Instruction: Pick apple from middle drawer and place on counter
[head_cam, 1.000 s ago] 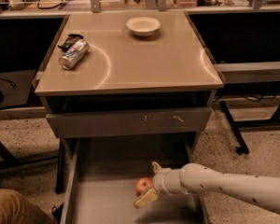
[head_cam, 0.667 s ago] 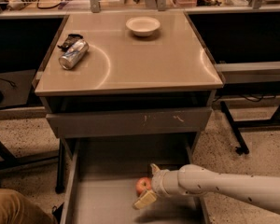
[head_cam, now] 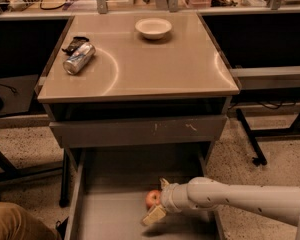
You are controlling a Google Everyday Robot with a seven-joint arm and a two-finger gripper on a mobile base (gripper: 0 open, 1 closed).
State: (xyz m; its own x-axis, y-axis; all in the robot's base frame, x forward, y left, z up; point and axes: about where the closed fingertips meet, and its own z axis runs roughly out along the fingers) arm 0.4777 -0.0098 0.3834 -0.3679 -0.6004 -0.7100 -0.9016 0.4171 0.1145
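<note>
Claw (head_cam: pixel 155 202) still straddles apple (head_cam: pixel 151 198) in drawer (head_cam: pixel 115 215).

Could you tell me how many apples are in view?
1: the apple lies in the middle drawer, between the open fingers of the gripper; the arm may hide others.

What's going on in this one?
The robot's arm reaches from the right into the open middle drawer, with its gripper at the apple. The fingers are open, one on each side of the apple, which appears to rest on the drawer floor, not yet lifted. The counter above holds a white bowl and a can lying on its side.
</note>
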